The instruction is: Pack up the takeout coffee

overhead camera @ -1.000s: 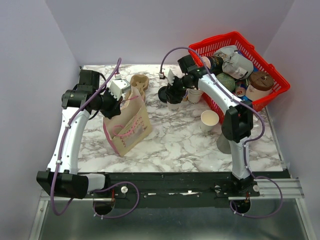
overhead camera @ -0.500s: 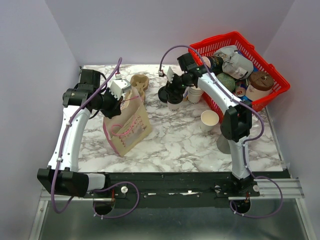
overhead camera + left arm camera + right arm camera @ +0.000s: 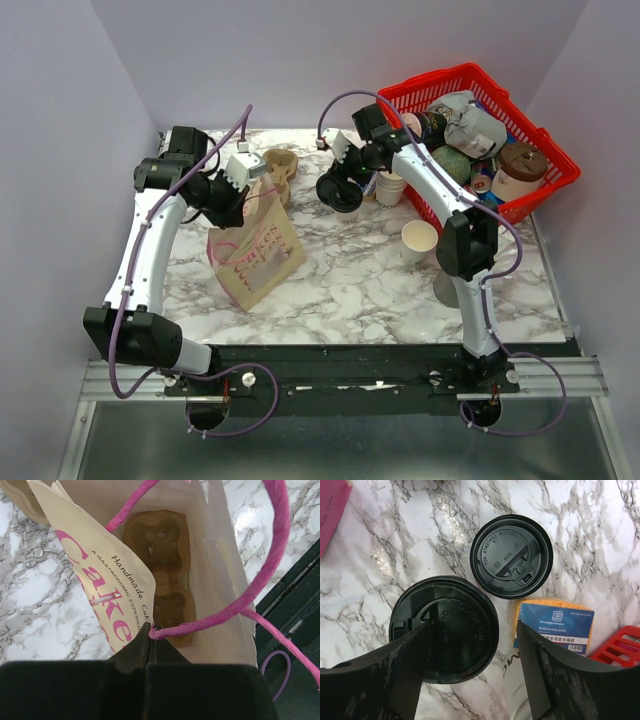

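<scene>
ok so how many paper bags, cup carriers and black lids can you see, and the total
paper bag: 1
cardboard cup carriers: 2, one inside the bag, one on the table behind it
black lids: 2, one under the right tool, one loose on the table
total: 5

Fig. Robotics laboratory test cell. Plain pale panels (image 3: pixel 60 120) close in a marble-patterned tabletop (image 3: pixel 360 280) on three sides. Two white-and-black robot arms, left (image 3: pixel 140 270) and right (image 3: pixel 470 300), are bolted to an aluminium rail (image 3: pixel 560 375) at the near edge, with purple cables (image 3: pixel 113 370) looping from their bases. Staged props include a red basket (image 3: pixel 440 78) of mixed goods and a paper bag (image 3: pixel 255 255).
</scene>
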`<action>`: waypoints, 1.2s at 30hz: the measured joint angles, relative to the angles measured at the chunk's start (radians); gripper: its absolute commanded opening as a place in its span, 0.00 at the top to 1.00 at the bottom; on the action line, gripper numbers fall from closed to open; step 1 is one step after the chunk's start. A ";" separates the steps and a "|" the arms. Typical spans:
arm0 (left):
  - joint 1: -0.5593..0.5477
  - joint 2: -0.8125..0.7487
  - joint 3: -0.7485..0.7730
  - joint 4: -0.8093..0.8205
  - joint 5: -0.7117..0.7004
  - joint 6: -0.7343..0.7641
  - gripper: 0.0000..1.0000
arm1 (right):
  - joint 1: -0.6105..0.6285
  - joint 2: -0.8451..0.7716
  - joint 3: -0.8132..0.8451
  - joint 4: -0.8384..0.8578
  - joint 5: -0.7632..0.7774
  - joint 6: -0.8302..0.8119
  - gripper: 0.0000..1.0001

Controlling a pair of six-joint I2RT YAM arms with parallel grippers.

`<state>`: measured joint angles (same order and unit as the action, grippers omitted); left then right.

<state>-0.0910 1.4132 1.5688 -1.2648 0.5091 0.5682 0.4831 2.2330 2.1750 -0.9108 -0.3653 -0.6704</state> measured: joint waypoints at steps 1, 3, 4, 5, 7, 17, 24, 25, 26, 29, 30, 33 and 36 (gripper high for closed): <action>0.000 0.006 0.009 -0.006 0.000 0.001 1.00 | 0.000 0.000 0.000 0.000 0.008 0.002 0.22; 0.000 0.017 0.032 -0.015 0.000 0.003 1.00 | 0.000 0.000 0.001 0.000 0.014 0.009 0.20; 0.000 0.020 0.043 -0.021 0.000 0.003 1.00 | 0.000 0.000 0.001 0.000 0.016 0.013 0.20; 0.000 0.023 0.052 -0.025 0.000 0.004 1.00 | 0.000 0.000 0.001 0.000 0.017 0.017 0.20; 0.000 0.027 0.072 -0.034 0.000 0.004 1.00 | 0.000 0.000 0.000 0.000 0.016 0.027 0.18; 0.000 0.028 0.076 -0.042 0.000 0.003 1.00 | 0.007 -0.025 -0.004 -0.023 -0.016 0.022 0.09; 0.000 0.027 0.072 -0.042 0.001 -0.001 1.00 | 0.013 -0.052 -0.034 -0.031 -0.032 0.006 0.08; 0.000 0.026 0.072 -0.042 0.001 -0.001 1.00 | 0.014 -0.052 -0.034 -0.031 -0.036 0.007 0.08; 0.000 0.026 0.072 -0.042 0.001 -0.002 1.00 | 0.014 -0.052 -0.035 -0.031 -0.040 0.008 0.09; 0.000 0.024 0.072 -0.043 0.001 -0.002 1.00 | 0.023 -0.053 -0.035 -0.029 -0.017 0.003 0.15; 0.000 0.024 0.072 -0.043 0.001 -0.002 1.00 | 0.027 -0.053 -0.036 -0.029 -0.003 -0.008 0.16; 0.000 0.024 0.072 -0.043 0.001 -0.001 1.00 | 0.044 -0.065 -0.066 -0.027 0.019 -0.030 0.16; 0.000 0.023 0.072 -0.043 0.001 -0.001 1.00 | 0.056 -0.101 -0.122 -0.039 0.001 -0.052 0.16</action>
<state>-0.0910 1.4361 1.6413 -1.3075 0.5098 0.5671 0.5388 2.1319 2.0529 -0.9493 -0.3641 -0.7223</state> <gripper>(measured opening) 0.010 0.842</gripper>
